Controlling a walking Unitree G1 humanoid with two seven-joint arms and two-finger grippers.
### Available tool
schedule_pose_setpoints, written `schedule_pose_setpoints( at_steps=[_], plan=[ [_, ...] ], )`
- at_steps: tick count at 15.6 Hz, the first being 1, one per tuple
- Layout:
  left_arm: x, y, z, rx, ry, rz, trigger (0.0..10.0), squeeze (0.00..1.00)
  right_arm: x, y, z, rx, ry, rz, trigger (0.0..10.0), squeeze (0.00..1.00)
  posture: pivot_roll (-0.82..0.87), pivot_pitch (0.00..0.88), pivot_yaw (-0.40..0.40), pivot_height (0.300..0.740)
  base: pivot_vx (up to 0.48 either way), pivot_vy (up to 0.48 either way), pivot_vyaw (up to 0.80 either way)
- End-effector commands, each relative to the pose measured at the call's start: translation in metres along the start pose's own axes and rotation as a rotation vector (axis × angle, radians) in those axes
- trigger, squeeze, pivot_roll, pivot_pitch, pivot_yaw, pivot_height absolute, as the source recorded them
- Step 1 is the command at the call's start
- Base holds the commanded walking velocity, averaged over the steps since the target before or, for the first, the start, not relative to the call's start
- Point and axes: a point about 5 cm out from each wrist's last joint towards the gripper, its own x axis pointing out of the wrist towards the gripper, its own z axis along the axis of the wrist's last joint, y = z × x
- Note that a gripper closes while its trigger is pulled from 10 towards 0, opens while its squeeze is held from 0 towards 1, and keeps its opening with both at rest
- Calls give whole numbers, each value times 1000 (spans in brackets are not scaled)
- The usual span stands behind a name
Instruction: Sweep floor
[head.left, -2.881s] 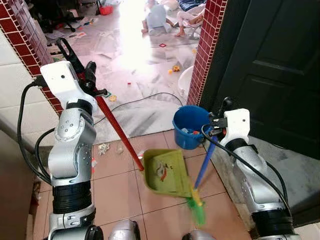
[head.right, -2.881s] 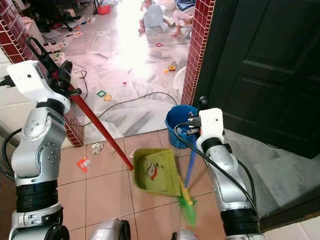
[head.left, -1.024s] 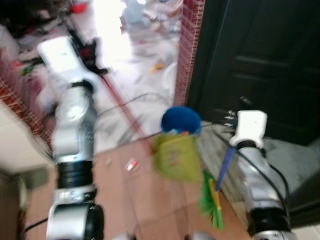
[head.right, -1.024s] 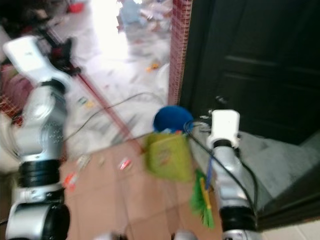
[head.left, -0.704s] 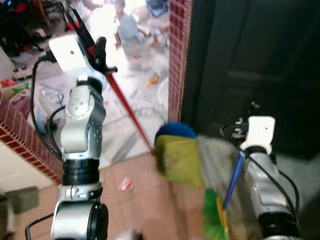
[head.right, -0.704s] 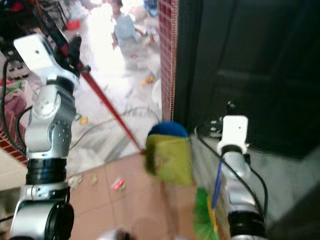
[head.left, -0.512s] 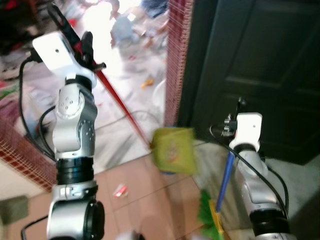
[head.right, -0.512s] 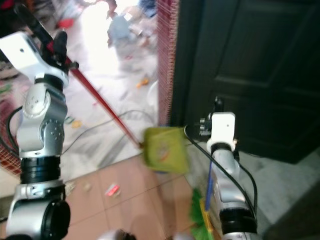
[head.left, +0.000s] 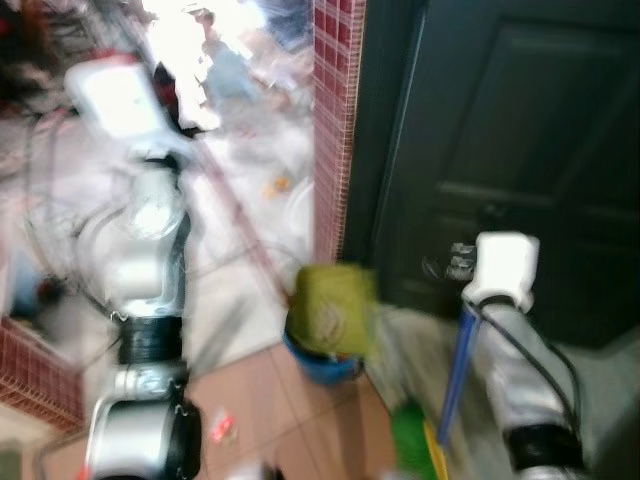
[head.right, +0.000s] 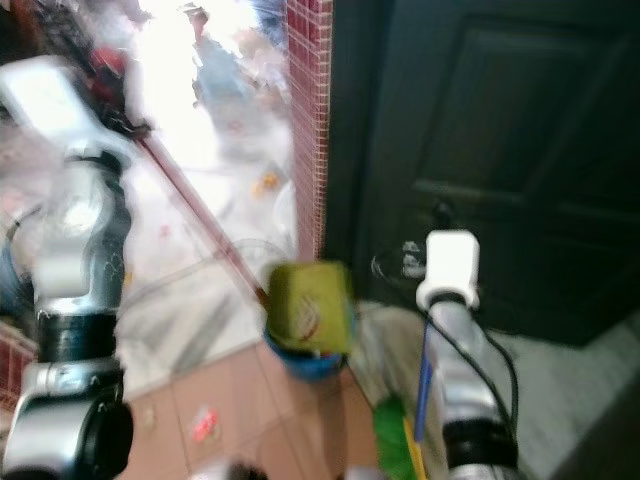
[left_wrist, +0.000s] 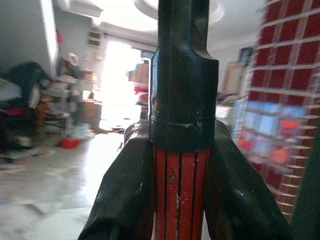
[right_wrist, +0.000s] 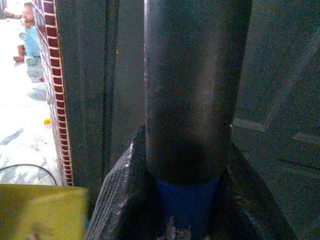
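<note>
My left gripper (left_wrist: 178, 131) is shut on the red-and-black dustpan handle (left_wrist: 179, 192), held high at the left. The handle (head.left: 245, 225) slants down to the green dustpan (head.left: 334, 308), which hangs tilted just above the blue bucket (head.left: 318, 362). My right gripper (right_wrist: 186, 146) is shut on the dark grip of the blue broom handle (right_wrist: 184, 202), beside the dark door. The broom handle (head.left: 453, 385) points down, with its green bristles (head.left: 410, 448) near the floor. The eye views are blurred.
A dark panelled door (head.left: 520, 150) fills the right; a red brick pillar (head.left: 335, 120) stands left of it. Litter (head.left: 221, 430) lies on the brown tiles. Beyond is a bright marble floor with scattered items, and a person (right_wrist: 30, 27) sits there.
The whole picture has shifted and blurred, so the camera has moved. The dustpan, which lay on the tiles beside the bucket, now hangs over it. Both grips are unchanged.
</note>
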Motion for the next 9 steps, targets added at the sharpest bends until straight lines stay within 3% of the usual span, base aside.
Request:
schedule_pose_setpoints(
  at_steps=[1,3,6,9],
  plan=[
    [5,-8,21,12,-112,-11,10000,0,2,-9,8,-14,-42,-26,10000,0,-129,0,48,740,0,0,0],
    [3,-12,24,74,-159,-42,10000,0,1,-10,8,-15,-41,-29,10000,0,-129,0,48,740,0,0,0],
    [-11,-31,13,206,-234,-133,10000,0,2,-10,9,-12,-44,-31,10000,0,-133,0,36,740,0,0,0],
    [-22,-48,-3,205,-243,-193,10000,0,2,-11,10,-10,-44,-36,10000,0,-149,0,36,740,0,0,0]
  ],
)
